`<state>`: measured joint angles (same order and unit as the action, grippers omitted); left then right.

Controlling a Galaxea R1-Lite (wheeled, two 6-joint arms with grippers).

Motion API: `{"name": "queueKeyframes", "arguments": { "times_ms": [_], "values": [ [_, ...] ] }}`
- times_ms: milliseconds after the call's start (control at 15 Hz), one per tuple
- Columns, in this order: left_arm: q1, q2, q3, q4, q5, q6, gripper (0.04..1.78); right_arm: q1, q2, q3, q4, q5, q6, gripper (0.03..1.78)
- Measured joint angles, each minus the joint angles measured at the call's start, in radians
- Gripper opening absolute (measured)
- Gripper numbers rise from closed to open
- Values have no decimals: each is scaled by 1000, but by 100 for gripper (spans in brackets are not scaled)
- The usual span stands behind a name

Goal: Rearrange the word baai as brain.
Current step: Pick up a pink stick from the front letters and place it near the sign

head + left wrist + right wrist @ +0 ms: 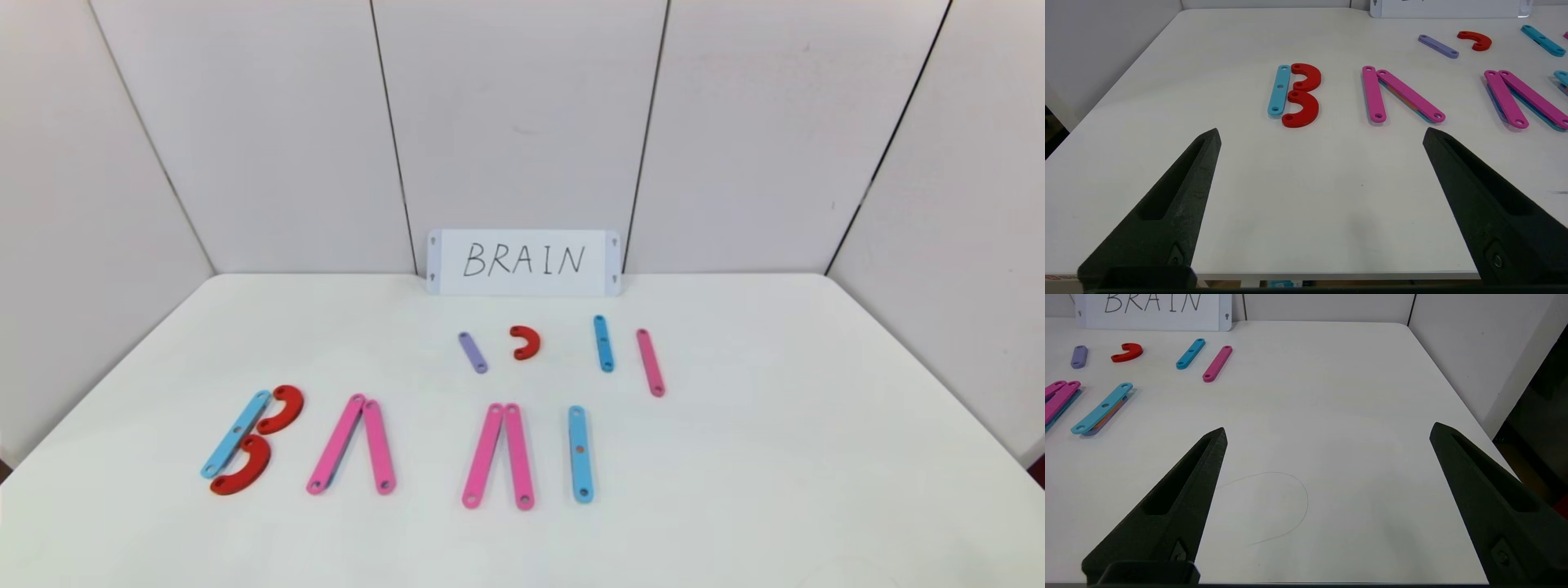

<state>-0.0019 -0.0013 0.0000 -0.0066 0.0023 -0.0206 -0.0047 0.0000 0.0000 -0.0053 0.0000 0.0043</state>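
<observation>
I see the white desk [735, 490] with the word laid out in a row toward its near edge. At the near-left sits the B: a light-blue flat strip [235, 433] with two red half-ring pieces [282, 408] touching its right side, the lower half-ring [242, 467] closest to the near edge. Just right of it stand two pink flat strips [351, 443] leaning together at the top like an A without its bar, then a second pair of pink strips [498, 456] in the same shape near the desk's middle, and a single upright light-blue strip [580, 453] beside that pair, close but apart. From my wrist cameras I can see other coloured strips lying under both pink pairs and under this blue strip.

Spare pieces lie farther back, between the word and the far edge: a short purple flat strip [473, 352], a small red half-ring [526, 342], a short light-blue strip [603, 343] and a slim pink strip [651, 363], all apart from one another. A white card handwritten with BRAIN in black [523, 262] leans against the wall at the middle of the far edge.

My left gripper [1322, 134] hovers over the near-left edge of the desk, fingers spread wide and holding nothing, with the B and the first pink pair ahead of it. My right gripper [1328, 430] hangs over the bare near-right part of the desk, also spread wide and empty; a thin curved line [1290, 490] is marked on the surface between its fingers. Neither arm appears in the head camera.
</observation>
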Motion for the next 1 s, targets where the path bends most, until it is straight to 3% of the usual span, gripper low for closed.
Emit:
{"name": "queueKeyframes", "arguments": {
  "times_ms": [533, 800, 1000],
  "values": [
    [1, 12, -80, 61, -2, 6, 174, -1, 0, -11, 5, -5, -11, 174],
    [-1, 88, -219, 80, -8, 5, 174, -1, 37, -186, 97, -19, -2, 174],
    [-5, 186, -308, 91, -9, 6, 174, -1, 123, -383, 231, 7, -3, 173]
  ]
}}
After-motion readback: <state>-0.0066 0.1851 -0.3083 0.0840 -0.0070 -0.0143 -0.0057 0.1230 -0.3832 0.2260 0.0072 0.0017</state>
